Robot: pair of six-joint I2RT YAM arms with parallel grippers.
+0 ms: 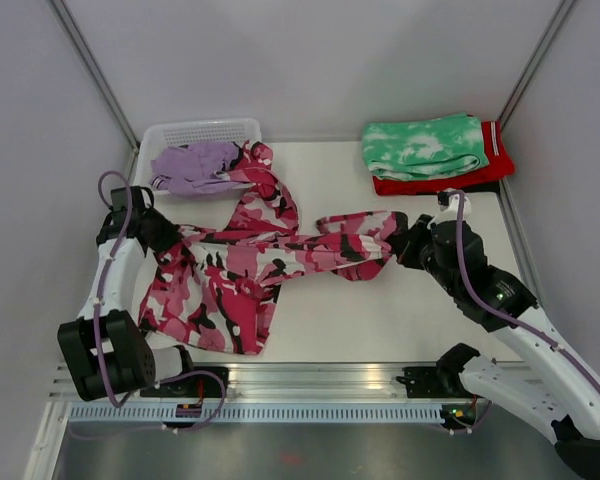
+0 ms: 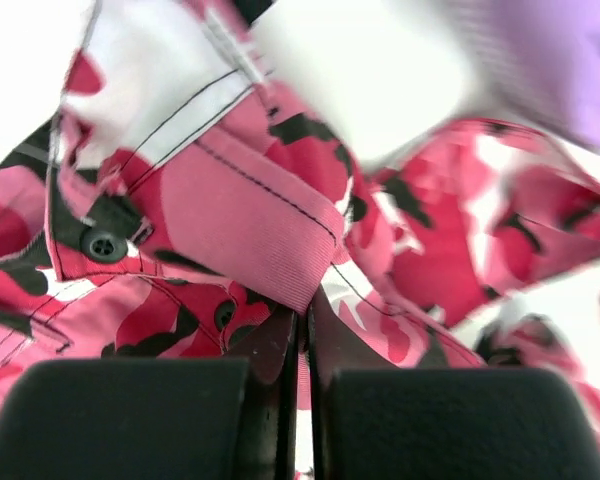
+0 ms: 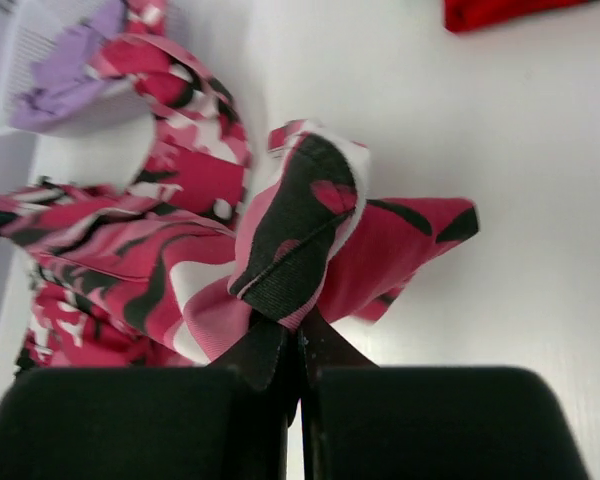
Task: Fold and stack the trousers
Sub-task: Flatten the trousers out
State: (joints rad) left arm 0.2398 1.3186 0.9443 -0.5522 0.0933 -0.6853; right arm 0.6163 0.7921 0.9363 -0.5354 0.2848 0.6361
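Observation:
The pink, white and black camouflage trousers (image 1: 250, 262) lie stretched across the table, one leg trailing up over the white basket (image 1: 202, 133). My left gripper (image 1: 165, 232) is shut on their waistband (image 2: 250, 215) at the left. My right gripper (image 1: 400, 243) is shut on a leg hem (image 3: 295, 235) at the right and holds it bunched above the table. The lilac purple trousers (image 1: 192, 167) lie crumpled in the basket and show in the right wrist view (image 3: 65, 75).
A green-and-white tie-dye folded garment (image 1: 425, 145) rests on a red folded garment (image 1: 495, 165) at the back right. Grey walls close the back and sides. A metal rail (image 1: 310, 380) runs along the near edge.

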